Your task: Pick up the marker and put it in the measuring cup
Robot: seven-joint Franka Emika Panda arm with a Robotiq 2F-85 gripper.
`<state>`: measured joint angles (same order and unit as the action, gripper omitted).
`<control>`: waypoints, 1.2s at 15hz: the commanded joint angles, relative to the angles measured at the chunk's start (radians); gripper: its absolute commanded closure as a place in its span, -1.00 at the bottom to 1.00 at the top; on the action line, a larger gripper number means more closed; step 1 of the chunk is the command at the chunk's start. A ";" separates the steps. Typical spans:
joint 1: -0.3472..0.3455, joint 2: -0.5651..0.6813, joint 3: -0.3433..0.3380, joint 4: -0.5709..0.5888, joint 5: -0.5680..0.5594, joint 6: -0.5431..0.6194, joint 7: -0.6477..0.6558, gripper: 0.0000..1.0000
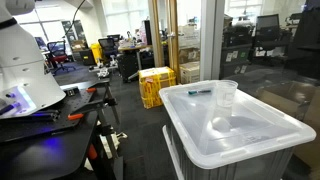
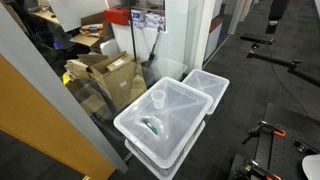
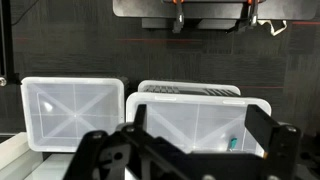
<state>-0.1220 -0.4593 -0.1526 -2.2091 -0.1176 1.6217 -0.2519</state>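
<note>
**Open-plan office: marker (image 1: 200,92) on the bin lid (image 1: 260,138)**

Right of centre in an exterior view, the marker lies flat near the upright measuring cup (image 1: 227,95), apart from it. Along the wrist view's bottom edge, the gripper (image 3: 190,155) has its jaws spread wide, holding nothing.

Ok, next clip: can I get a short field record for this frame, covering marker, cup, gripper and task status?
support: lid of the white storage bin
marker: lying flat on that lid, apart from the cup
measuring cup: upright on the same lid, marker not inside
second bin: right beside the first in an exterior view
gripper: open, holding nothing, well above the bins in the wrist view
task status: marker not yet picked up
</note>
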 commanded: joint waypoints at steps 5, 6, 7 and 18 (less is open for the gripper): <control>0.009 0.000 -0.007 0.003 -0.003 -0.003 0.003 -1.00; 0.009 0.000 -0.007 0.003 -0.003 -0.003 0.003 -1.00; 0.009 0.000 -0.007 0.003 -0.003 -0.003 0.003 -1.00; 0.015 0.028 -0.007 -0.021 -0.022 0.296 -0.021 -1.00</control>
<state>-0.1195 -0.4480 -0.1519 -2.2170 -0.1190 1.8143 -0.2552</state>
